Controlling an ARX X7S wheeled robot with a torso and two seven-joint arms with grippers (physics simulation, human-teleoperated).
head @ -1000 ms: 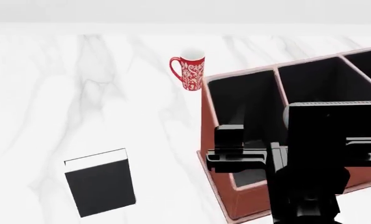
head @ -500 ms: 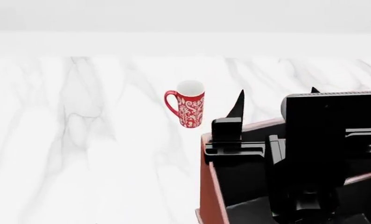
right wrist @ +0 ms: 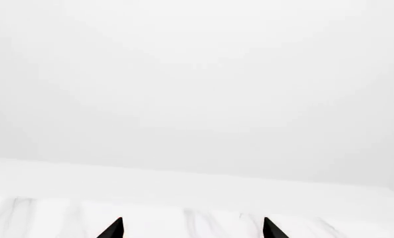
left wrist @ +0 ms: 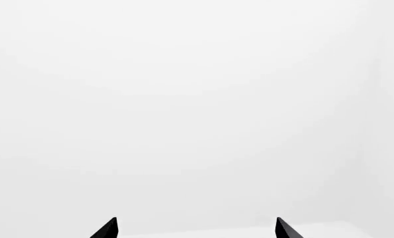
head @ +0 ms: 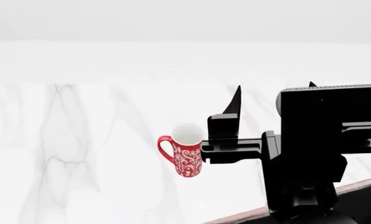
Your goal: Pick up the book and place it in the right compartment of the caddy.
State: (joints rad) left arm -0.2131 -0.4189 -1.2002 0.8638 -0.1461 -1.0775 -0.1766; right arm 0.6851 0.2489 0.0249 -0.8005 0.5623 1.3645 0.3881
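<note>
Book has dropped out of your head view as it tilted up; only the caddy's rim (head: 360,184) and mug (head: 184,154) show. Both pincers gape empty.

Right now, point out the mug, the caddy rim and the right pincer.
mug (head: 186,161): head view, on the red patterned side wall.
caddy rim (head: 241,217): head view, on the reddish strip at the bottom edge.
right pincer (right wrist: 193,229): right wrist view, midway between the two black fingertips.
</note>
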